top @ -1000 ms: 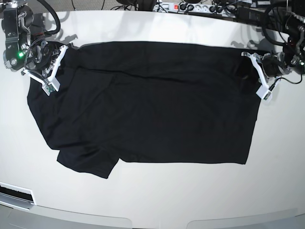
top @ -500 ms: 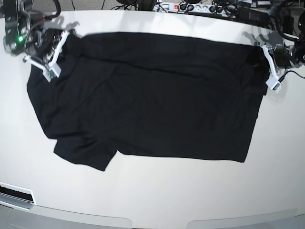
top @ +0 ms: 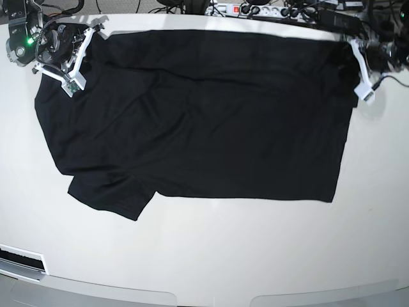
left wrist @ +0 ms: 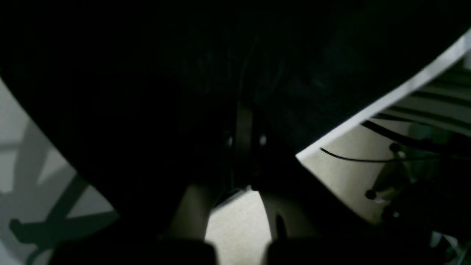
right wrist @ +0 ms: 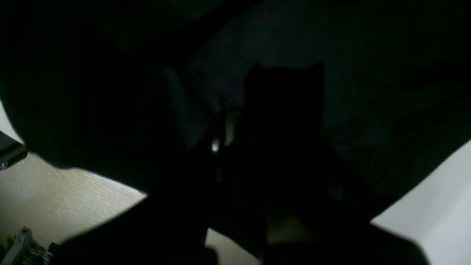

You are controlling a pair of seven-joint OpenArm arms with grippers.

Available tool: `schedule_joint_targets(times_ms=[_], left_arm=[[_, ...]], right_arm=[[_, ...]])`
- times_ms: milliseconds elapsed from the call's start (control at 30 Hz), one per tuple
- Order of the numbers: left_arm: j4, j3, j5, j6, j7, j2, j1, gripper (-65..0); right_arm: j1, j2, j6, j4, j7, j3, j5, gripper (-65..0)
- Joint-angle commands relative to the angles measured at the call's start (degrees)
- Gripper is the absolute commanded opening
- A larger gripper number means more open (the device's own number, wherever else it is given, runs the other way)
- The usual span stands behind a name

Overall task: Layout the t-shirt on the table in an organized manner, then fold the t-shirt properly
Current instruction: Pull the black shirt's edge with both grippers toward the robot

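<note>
The black t-shirt (top: 204,121) lies spread wide over the white table (top: 204,256), one sleeve sticking out at the near left. My left gripper (top: 351,56) is shut on the shirt's far right corner, close to the table's far edge. My right gripper (top: 89,39) is shut on the far left corner. In the left wrist view, dark t-shirt fabric (left wrist: 147,92) fills the frame around the closed left gripper (left wrist: 244,140). The right wrist view shows the same dark t-shirt cloth (right wrist: 331,73) over the right gripper (right wrist: 228,140), whose fingers are barely discernible.
A power strip (top: 249,9) and tangled cables run along the table's far edge. A slotted panel (top: 19,261) sits at the near left rim. Bare table (left wrist: 22,147) shows beside the cloth in the left wrist view, with floor beyond the table edge.
Both grippers have moved toward the table's far edge, dragging the shirt's far hem with them. The whole shirt has slid away and stretched flatter.
</note>
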Motion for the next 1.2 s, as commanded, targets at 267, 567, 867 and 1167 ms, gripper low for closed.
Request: schedule_joint_targets(times_ms=[267,567,867,1167], left_arm=[[1.6,-10.1,3.8,0.4,4.3,-0.7,1.8,-65.0],[1.6,-11.9,2.6,0.2,4.3,-0.5,2.6,-65.0],[1.7,-11.9,1.0,-1.0,4.6,-0.5,3.9,-65.0],[1.9,-11.9,0.3,-1.0,5.6,-0.7,3.9,-65.0]], right_arm=[[-0.8,0.5,-1.3,0.0,-4.8,-0.1,-6.2,-65.0],[-1.0,0.5,-3.4,0.0,-7.4,-0.2,-4.3,-65.0],[-4.7,0.5,-3.5,0.0,-7.3,-0.2,-4.4,-65.0],[-5.0,0.5,-3.5,0.0,-7.7,-0.2,-4.3,-65.0]])
